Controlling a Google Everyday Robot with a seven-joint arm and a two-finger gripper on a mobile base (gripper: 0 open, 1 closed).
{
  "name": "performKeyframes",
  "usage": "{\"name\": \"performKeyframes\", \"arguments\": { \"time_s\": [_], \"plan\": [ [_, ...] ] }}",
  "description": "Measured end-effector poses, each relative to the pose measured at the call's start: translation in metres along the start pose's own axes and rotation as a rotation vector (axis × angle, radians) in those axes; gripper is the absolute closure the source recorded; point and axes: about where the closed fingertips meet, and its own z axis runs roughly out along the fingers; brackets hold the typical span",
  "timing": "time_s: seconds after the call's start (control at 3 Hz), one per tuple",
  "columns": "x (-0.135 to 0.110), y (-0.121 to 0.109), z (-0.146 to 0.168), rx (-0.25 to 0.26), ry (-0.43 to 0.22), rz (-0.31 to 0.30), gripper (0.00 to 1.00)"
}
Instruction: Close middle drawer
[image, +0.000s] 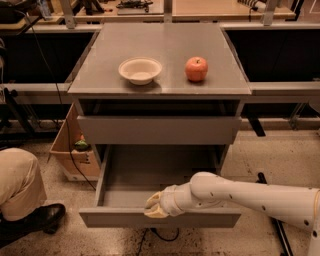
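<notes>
Cabinet centred in frame, grey worktop (165, 50) on top. The middle drawer (110, 218) is pulled well out toward the bottom of the frame: shallow tray, low side walls, slim plain front panel running across the lower centre. My gripper (155, 206) sits at the top edge of that front panel, a little left of its middle, overlapping the panel's front face. The gripper is shut; I cannot tell whether it grips the panel (tan tip seen only from above, partly merged with the panel edge). My white arm (250, 197) comes in from the lower right corner and crosses the drawer's right front corner. Above the open tray, the taller-fronted upper drawer (160, 130) sits just under the worktop, a dark gap over it. On the worktop: a pale bowl (140, 70) left of centre, a red apple (196, 68) to its right, near but apart. Left of the cabinet on the floor, an open cardboard box (70, 150). At the lower left edge, a person's tan trouser leg (17, 180) and black shoe (42, 217).
</notes>
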Motion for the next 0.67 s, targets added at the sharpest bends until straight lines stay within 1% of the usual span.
{"name": "performKeyframes", "arguments": {
  "time_s": [0.33,0.67],
  "plan": [
    [-0.008,-0.0117,-0.0072,0.022,-0.005,-0.019,1.0],
    [-0.008,-0.0117,-0.0072,0.022,-0.005,-0.019,1.0]
  ]
}}
